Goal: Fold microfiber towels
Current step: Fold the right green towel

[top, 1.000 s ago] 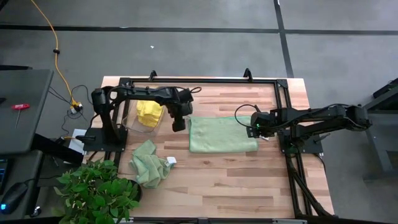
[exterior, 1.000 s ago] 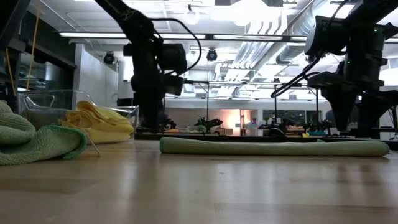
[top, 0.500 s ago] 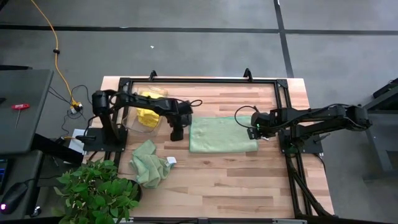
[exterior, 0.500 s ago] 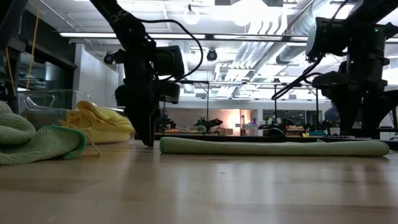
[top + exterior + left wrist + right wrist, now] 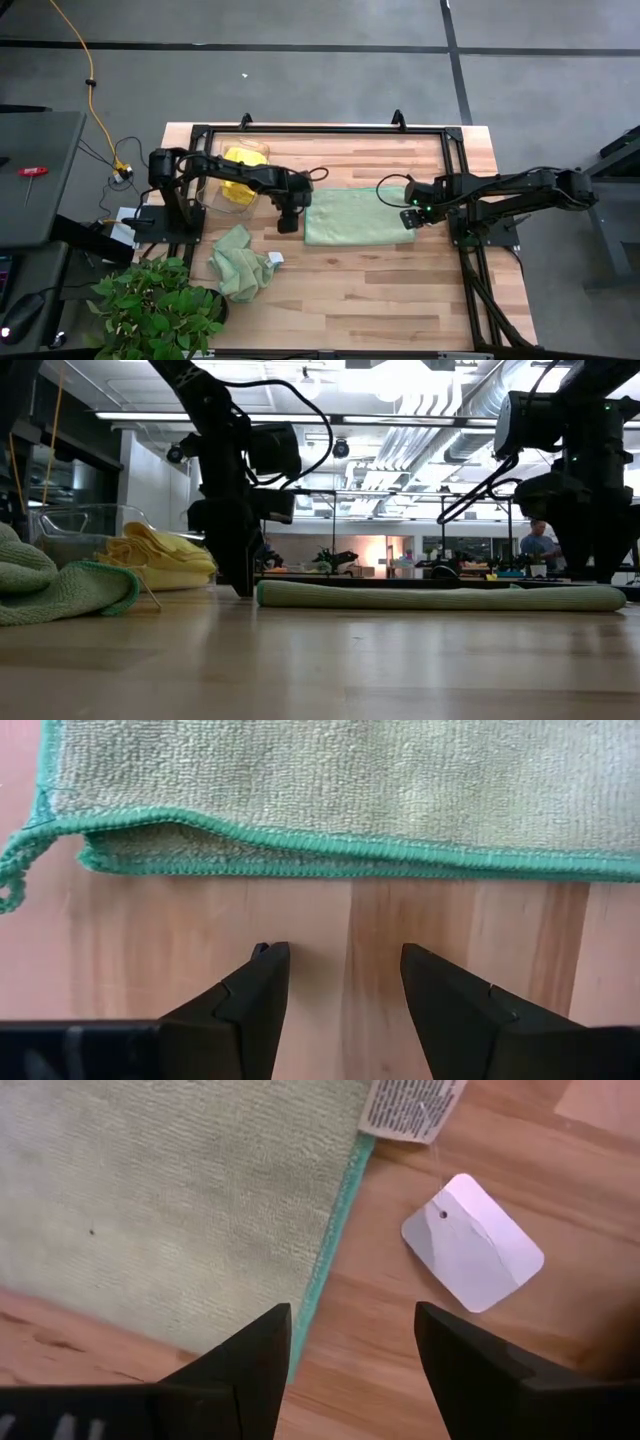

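A pale green microfiber towel [image 5: 358, 215], folded in two layers, lies flat on the wooden table [image 5: 380, 290]; the low view shows it as a low roll [image 5: 440, 596]. My left gripper [image 5: 288, 222] points down, open, over bare wood just off the middle of the towel's left edge [image 5: 300, 845]. My right gripper [image 5: 410, 218] hovers open above the towel's near right corner [image 5: 330, 1270]. A second green towel [image 5: 240, 262] lies crumpled at the near left. Yellow towels [image 5: 238, 180] sit in a clear tub.
A white hang tag [image 5: 472, 1242] and a sewn-in label [image 5: 410, 1105] lie on the wood by the towel's right edge. A leafy plant [image 5: 150, 310] stands at the near left corner. The clear tub [image 5: 90, 525] is at the far left. Black frame rails [image 5: 320, 130] border the table.
My left gripper has moved toward the table's near edge and down, along the folded towel's left edge, and now stands low beside the middle of that edge. My right gripper has stayed in place and rolled a little at the wrist. The towels have not moved.
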### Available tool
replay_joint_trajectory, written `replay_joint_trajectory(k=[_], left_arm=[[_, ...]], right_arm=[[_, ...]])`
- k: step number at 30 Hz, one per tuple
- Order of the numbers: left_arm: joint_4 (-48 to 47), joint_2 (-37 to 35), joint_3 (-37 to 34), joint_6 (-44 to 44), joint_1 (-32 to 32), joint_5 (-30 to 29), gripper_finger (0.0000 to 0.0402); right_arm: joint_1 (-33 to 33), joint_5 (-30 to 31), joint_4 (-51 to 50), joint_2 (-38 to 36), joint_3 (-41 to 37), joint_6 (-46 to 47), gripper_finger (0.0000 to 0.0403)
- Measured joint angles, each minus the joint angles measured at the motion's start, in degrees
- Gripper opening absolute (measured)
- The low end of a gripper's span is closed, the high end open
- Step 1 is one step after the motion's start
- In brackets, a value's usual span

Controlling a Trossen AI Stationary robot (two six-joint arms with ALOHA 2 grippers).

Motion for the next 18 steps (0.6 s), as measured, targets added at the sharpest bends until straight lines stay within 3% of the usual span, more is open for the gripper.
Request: replay_joint_trajectory(k=[6,10,18], left_arm=[[0.0,0.0,0.0,0.1,-0.1,0.0,0.0184],[-0.9,-0.4,0.0,1.0,0.4,-1.0,0.0184],[-4.9,-9.0,-0.1,0.8,2.7,-5.5,0.0184]], right_arm=[[0.0,0.0,0.2,0.0,0.0,0.8,0.0206],[0.0,0.3,0.2,-0.6,0.0,-3.6,0.0206],[0.0,4.7,0.8,-5.8,0.0,-11.7,0.0206]])
